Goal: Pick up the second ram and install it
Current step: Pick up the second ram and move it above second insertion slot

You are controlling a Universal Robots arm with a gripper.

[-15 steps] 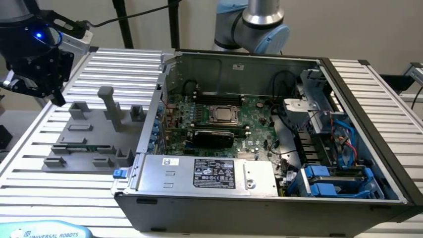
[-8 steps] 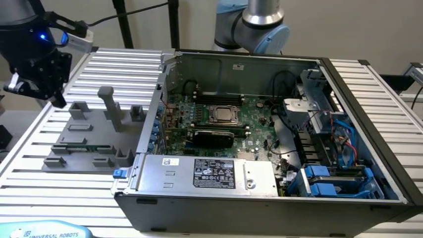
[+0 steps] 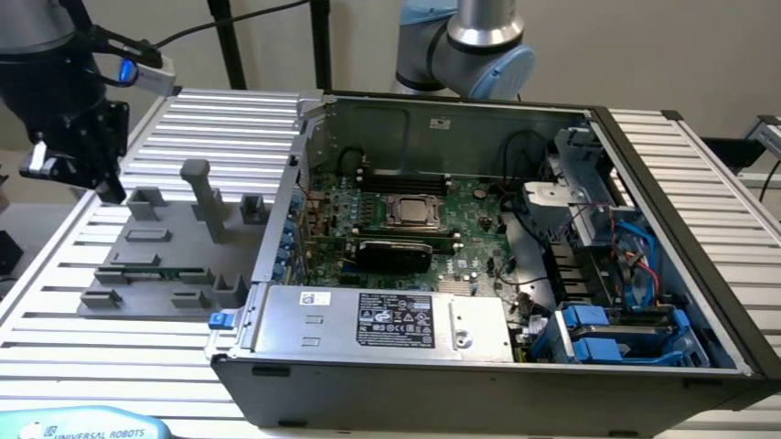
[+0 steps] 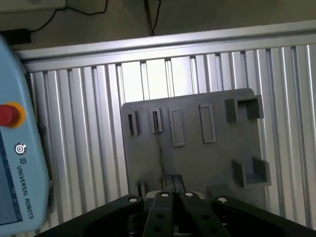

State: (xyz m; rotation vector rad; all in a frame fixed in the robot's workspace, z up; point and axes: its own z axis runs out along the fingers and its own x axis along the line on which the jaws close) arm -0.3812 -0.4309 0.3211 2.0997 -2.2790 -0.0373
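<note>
The second ram (image 3: 156, 272) is a thin green stick standing on edge in a holder on the grey fixture plate (image 3: 146, 247), at the exterior view's left. In the wrist view the second ram (image 4: 159, 143) appears edge-on as a thin dark line on the grey fixture plate (image 4: 197, 158). My gripper (image 3: 108, 187) hangs high over the plate, near the stick. The gripper (image 4: 173, 181) has its fingers together with nothing between them. The open computer case (image 3: 488, 366) holds the motherboard, with long black slots (image 3: 403, 172) beyond the CPU socket (image 3: 412, 211).
Grey fixture blocks, one a tall post (image 3: 197, 197), rise from the plate. A light-blue teach pendant (image 4: 19, 153) lies on the ribbed aluminium table beside the plate. A second robot arm (image 3: 476, 46) stands behind the case. Cables and blue drive bays (image 3: 610, 334) fill the case's right side.
</note>
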